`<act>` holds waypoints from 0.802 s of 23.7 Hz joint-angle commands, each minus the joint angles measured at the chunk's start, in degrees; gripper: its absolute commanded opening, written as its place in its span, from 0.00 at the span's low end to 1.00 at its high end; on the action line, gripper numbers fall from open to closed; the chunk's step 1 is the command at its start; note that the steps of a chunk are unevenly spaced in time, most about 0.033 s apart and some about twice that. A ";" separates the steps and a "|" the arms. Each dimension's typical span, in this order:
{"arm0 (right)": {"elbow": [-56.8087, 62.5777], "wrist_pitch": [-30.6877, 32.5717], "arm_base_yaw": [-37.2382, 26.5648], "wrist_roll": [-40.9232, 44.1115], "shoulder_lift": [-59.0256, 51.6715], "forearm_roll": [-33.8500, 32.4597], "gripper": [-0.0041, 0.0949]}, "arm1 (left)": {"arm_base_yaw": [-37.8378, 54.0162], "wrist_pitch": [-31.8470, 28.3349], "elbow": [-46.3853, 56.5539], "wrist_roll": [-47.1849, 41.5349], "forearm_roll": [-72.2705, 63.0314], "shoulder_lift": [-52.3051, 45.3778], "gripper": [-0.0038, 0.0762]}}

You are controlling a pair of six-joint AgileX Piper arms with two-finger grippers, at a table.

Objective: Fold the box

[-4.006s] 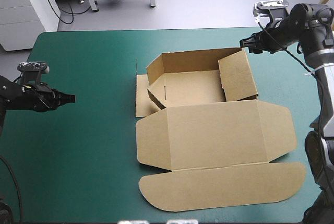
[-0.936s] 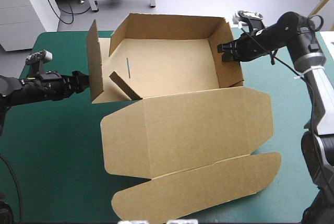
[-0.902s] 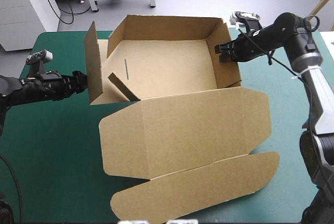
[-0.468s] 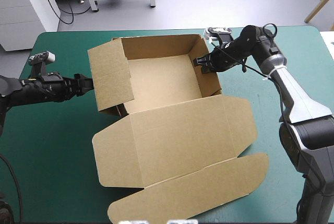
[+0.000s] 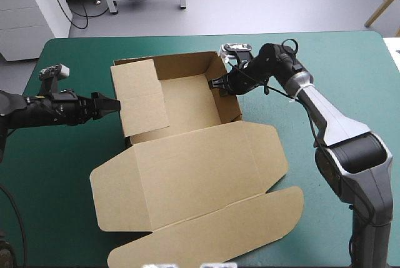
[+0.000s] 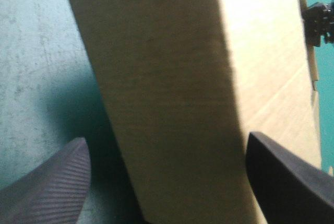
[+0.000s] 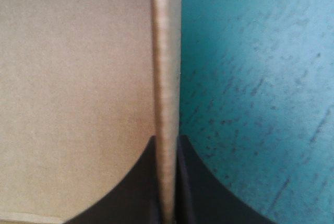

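The brown box (image 5: pixel 187 102) stands as an open tray at the table's middle, its walls raised. Its left wall panel (image 5: pixel 142 96) leans inward over the tray floor. The lid (image 5: pixel 194 168) lies flat toward the front, with a rounded flap (image 5: pixel 206 237) at its end. My left gripper (image 5: pixel 111 104) is open at the tray's left wall, and that wall (image 6: pixel 172 78) stands between its spread fingers (image 6: pixel 47 192). My right gripper (image 5: pixel 214 83) is shut on the top edge of the tray's right wall (image 7: pixel 166 51), which passes edge-on between its fingers (image 7: pixel 141 187).
The rounded flap lies close to the table's front edge. Teal-green cover (image 5: pixel 56 180) shows left of the lid and to the right of the right arm (image 5: pixel 350 74). In the left wrist view the right gripper (image 6: pixel 318 23) shows beyond the box.
The box has slid left and toward the front and turned, the right gripper moving left with its wall. The left panel has swung inward over the tray. The left gripper stays at it.
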 commanded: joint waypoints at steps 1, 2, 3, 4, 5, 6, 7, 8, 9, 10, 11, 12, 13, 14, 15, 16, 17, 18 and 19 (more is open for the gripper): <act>-1.63 -2.36 1.37 1.58 -2.42 3.29 0.02 | -0.11 0.93 -1.69 0.09 -4.86 -1.58 0.77; -1.63 -2.64 1.70 1.96 -2.28 3.29 0.02 | -0.11 1.19 -1.69 0.09 -5.33 -1.58 0.77; -1.63 -2.99 2.02 2.28 -2.02 3.29 0.02 | -0.11 1.58 -1.69 0.09 -5.90 -1.58 0.77; -1.63 -3.25 2.17 2.28 -1.94 3.79 0.02 | -0.11 1.98 -1.69 0.09 -6.47 -1.58 0.77; -1.63 -3.55 2.47 2.28 -1.91 4.32 0.02 | -0.11 2.12 -1.69 0.09 -6.52 -1.58 0.77; -1.63 -3.83 2.73 2.28 -1.83 4.98 0.02 | -0.11 2.25 -1.69 0.09 -6.31 -1.58 0.77; -1.63 -4.09 2.83 2.28 -1.83 6.01 0.02 | -0.11 2.25 -1.69 0.09 -6.08 -1.58 0.77; -1.63 -4.59 3.13 2.28 -1.83 7.04 0.02 | -0.11 2.37 -1.69 0.09 -6.08 -1.58 0.77; -1.63 -4.84 3.27 2.28 -1.83 7.47 0.02 | -0.11 2.48 -1.69 0.09 -6.08 -1.58 0.77; -1.63 -5.38 3.76 2.28 -1.83 7.48 0.02 | -0.11 2.90 -1.69 0.09 -5.94 -1.58 0.77; -1.63 -5.63 3.89 2.28 -1.83 7.58 0.02 | -0.11 3.02 -1.69 -0.04 -5.47 -1.58 0.77; -1.63 -6.03 4.55 2.28 -1.83 7.42 0.02 | -0.36 2.91 -1.59 -1.61 -2.84 -1.58 0.76; -1.63 -6.46 5.02 2.28 -1.83 7.31 0.02 | -0.89 2.55 -1.59 -2.51 -1.15 -1.58 0.75; -1.63 -6.58 5.14 2.34 -1.83 7.30 0.02 | -1.61 1.94 -1.59 -4.12 1.15 -1.58 0.73; -1.63 -6.99 5.59 2.46 -1.83 7.04 0.02 | -2.51 1.19 -1.59 -5.89 3.44 -1.58 0.70; -1.63 -7.10 5.61 2.43 -1.83 7.03 0.02 | -3.54 0.60 -1.59 -6.94 5.27 -1.58 0.69; -1.63 -7.33 6.09 2.72 -1.83 6.80 0.02 | -6.07 -0.94 -1.59 -9.54 9.06 -1.58 0.66; -1.63 -7.33 6.42 2.72 -1.83 6.70 0.02 | -8.30 -2.63 -1.59 -12.66 12.01 -1.58 0.66; -1.63 -7.22 6.71 2.72 -1.83 6.40 0.02 | -9.87 -4.36 -1.59 -15.12 14.46 -1.58 0.66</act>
